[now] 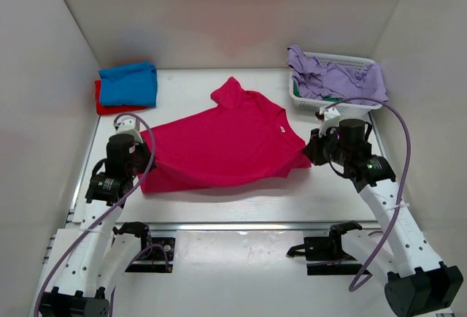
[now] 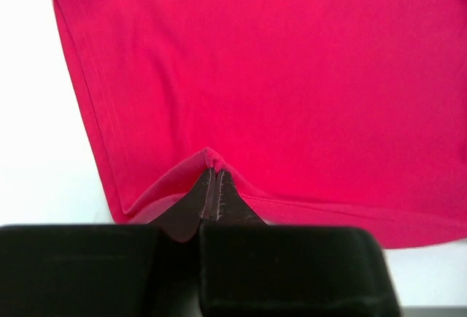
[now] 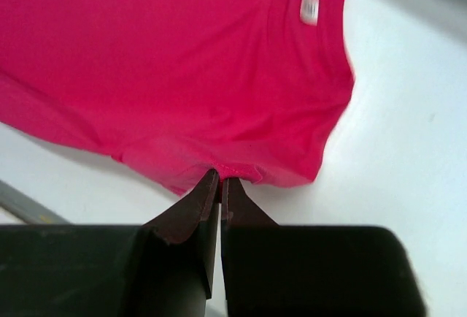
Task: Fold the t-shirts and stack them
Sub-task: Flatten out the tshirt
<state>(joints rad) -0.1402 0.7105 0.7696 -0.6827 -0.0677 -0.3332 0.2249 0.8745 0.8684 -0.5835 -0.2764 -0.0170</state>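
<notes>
Folding looked to be in hand: our left gripper [image 2: 214,173] was clamped on the hem of the crimson-pink t-shirt [image 1: 226,142], which lay spread mid-table, and our right gripper [image 3: 220,176] was pinched shut on its opposite edge. Next, we judged, both pinches had to lift and travel together.

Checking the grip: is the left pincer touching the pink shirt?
Touching. The left wrist view shows the left pincer shut on a ridge of the pink shirt.
</notes>
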